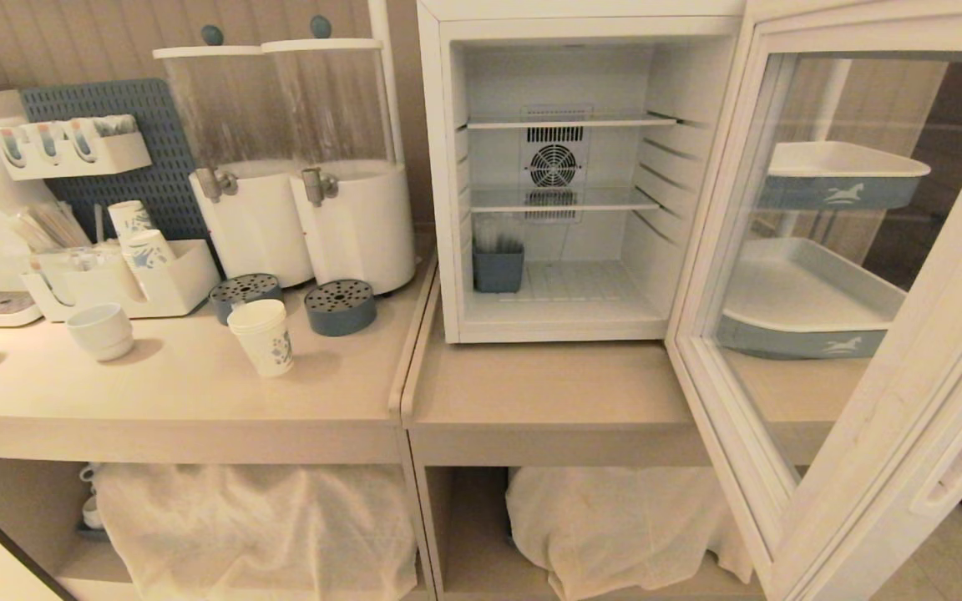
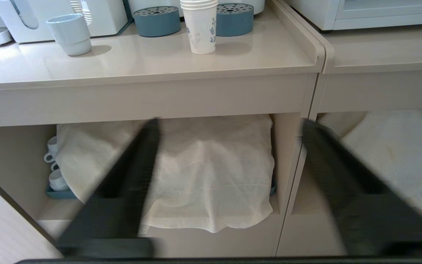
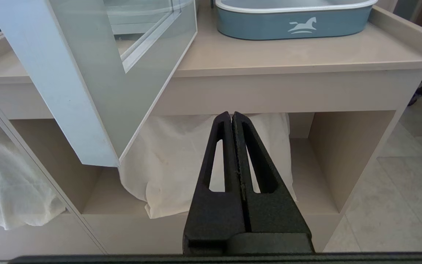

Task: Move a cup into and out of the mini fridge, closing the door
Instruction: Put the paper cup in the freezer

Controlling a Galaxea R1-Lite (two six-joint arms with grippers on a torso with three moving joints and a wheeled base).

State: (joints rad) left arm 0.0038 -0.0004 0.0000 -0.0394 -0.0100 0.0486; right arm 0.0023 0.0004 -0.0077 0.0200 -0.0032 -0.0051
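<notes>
Head view: the tall white paper cup (image 1: 263, 336), nested layers at its rim and small blue print on its side, stands upright on the beige wooden counter (image 1: 180, 392), well to the left of the white box-shaped mini fridge (image 1: 569, 179). Just behind the cup sit two round blue perforated drip trays (image 1: 340, 306). The fridge's white-framed glass door (image 1: 857, 309) hangs wide open to the right. Neither arm shows here. No readable brand; only a white horse emblem on the blue-sided trays (image 1: 840, 188) seen through the glass.

Left wrist view: the left gripper (image 2: 229, 128), its black fingers (image 2: 137, 172) spread apart and holding nothing, sits below the counter's edge, facing the cloth-covered shelf underneath. The cup (image 2: 200, 25) stands above and beyond it, almost straight ahead, long axis vertical. I judge this arm the nearer one, and it must rise before reaching.

Right wrist view: the right gripper (image 3: 232, 121), fingers pressed together and empty, is low beside the open door (image 3: 86, 73), far from the fridge-side cup. The horse emblem shows again on a tray (image 3: 291, 16); no lettering is legible.
</notes>
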